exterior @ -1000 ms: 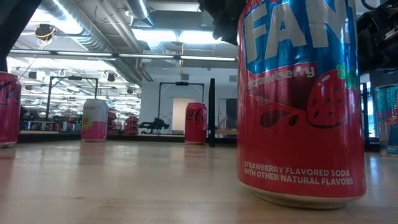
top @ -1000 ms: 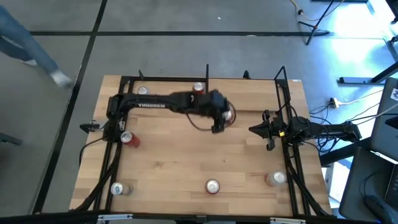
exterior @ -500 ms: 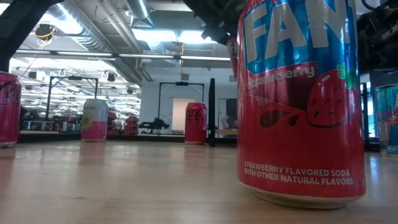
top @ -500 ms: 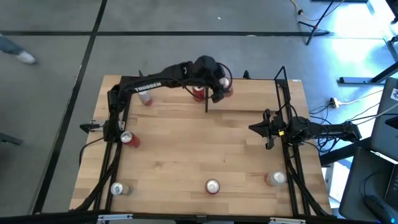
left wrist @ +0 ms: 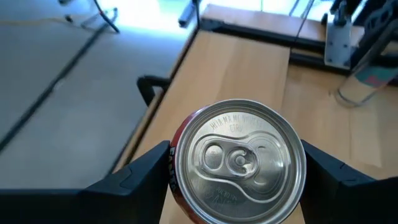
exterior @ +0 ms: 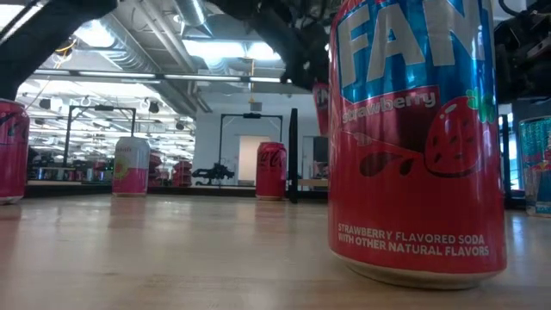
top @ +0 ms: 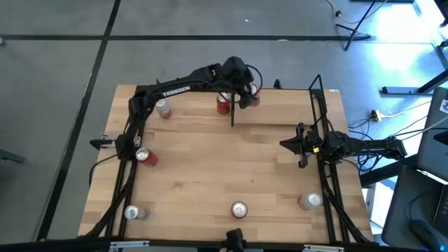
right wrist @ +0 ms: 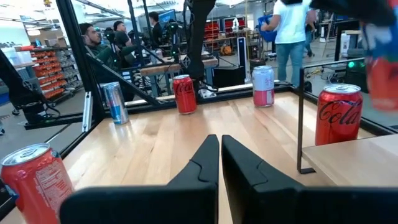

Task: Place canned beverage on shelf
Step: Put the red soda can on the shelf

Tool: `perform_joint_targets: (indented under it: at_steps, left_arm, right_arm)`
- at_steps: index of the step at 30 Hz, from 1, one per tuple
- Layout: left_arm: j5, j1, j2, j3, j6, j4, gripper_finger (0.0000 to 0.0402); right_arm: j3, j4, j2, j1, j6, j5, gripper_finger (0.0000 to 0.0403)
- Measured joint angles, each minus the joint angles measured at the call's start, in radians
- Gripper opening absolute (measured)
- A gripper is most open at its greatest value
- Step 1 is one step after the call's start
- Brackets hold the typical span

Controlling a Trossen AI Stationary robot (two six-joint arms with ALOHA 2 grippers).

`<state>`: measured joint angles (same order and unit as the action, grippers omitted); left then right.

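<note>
Grey floor [top: 210,21] with dark seams; ceiling ducts [exterior: 146,34]; people [right wrist: 292,31] beyond table.

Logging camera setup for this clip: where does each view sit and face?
High: overhead, straight down on the table; both arms.
Low: tabletop level, behind a Fanta strawberry can, facing the room.
Left wrist: down past the left gripper onto its held can.
Right wrist: level across the table past the shut right gripper.
High and left wrist share the held can.
</note>
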<state>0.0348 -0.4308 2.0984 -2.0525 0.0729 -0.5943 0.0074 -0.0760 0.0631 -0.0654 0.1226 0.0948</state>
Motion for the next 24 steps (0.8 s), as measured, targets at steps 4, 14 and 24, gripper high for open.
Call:
perform_joint_targets:
  at_steps: [4,14,24]
  left_arm:
    - [0.045,-0.020,0.036,0.000,0.000,0.011,0.0243]
    - [0.007,-0.024,0.099,0.000,0.017,-0.020,0.0243]
    - [-0.012,-0.028,0.111,0.001,0.024,-0.075,0.0243]
  right_arm:
    - [0.000,0.005,0.000,0.000,0.000,-0.001,0.0010]
    - [0.000,0.026,0.000,0.000,0.001,0.000,0.0010]
    - [0.000,0.026,0.000,0.000,0.003,0.001,0.0010]
